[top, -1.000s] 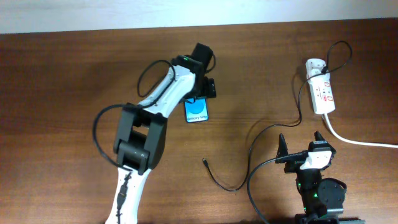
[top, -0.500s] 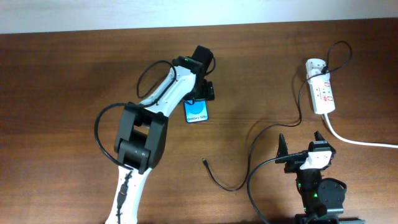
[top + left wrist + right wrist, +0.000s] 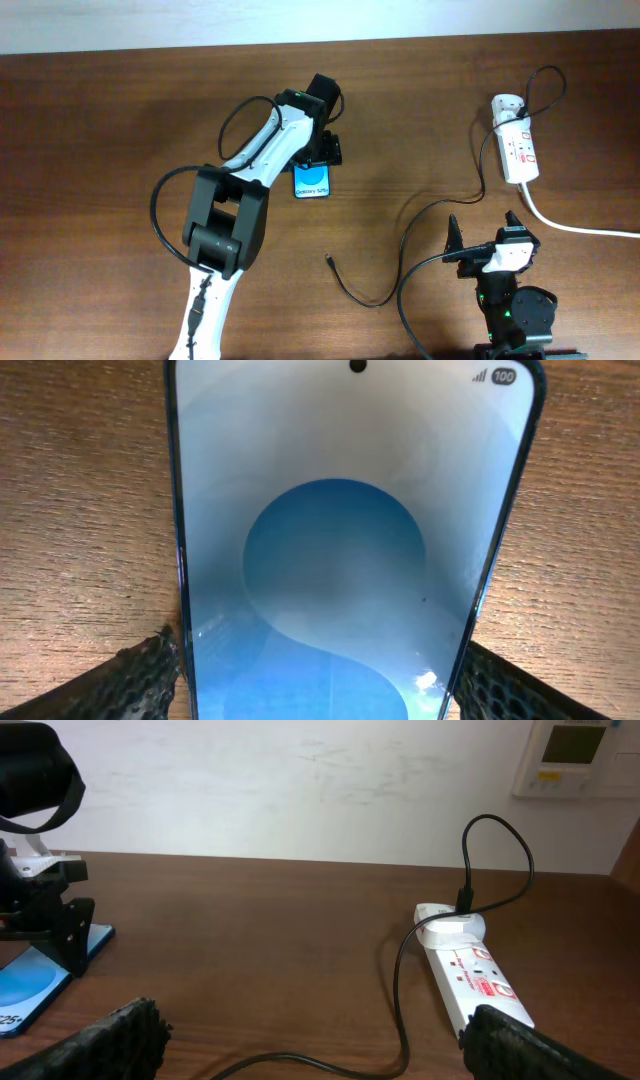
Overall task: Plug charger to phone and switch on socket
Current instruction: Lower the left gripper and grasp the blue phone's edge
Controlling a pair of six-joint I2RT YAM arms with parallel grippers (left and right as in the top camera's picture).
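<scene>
The phone (image 3: 312, 182) lies flat on the wooden table, blue screen up, and fills the left wrist view (image 3: 350, 540); it also shows at the left edge of the right wrist view (image 3: 25, 995). My left gripper (image 3: 322, 150) is over its far end, and its fingers (image 3: 320, 675) press both long edges. The charger's plug tip (image 3: 329, 261) lies free on the table, with the thin black cable (image 3: 400, 990) looping to the white adapter (image 3: 505, 105) in the socket (image 3: 520, 152), which also shows in the right wrist view (image 3: 475, 975). My right gripper (image 3: 482, 232) is open and empty, and its fingers (image 3: 310, 1030) are wide apart.
The socket's thick white cord (image 3: 570, 225) runs off to the right edge. The charger cable curves across the table between the phone and my right arm's base (image 3: 510, 310). A white wall with a thermostat (image 3: 575, 755) stands behind the table.
The phone has shifted slightly to the left along with my left gripper. The right arm, the cable and the socket have not moved.
</scene>
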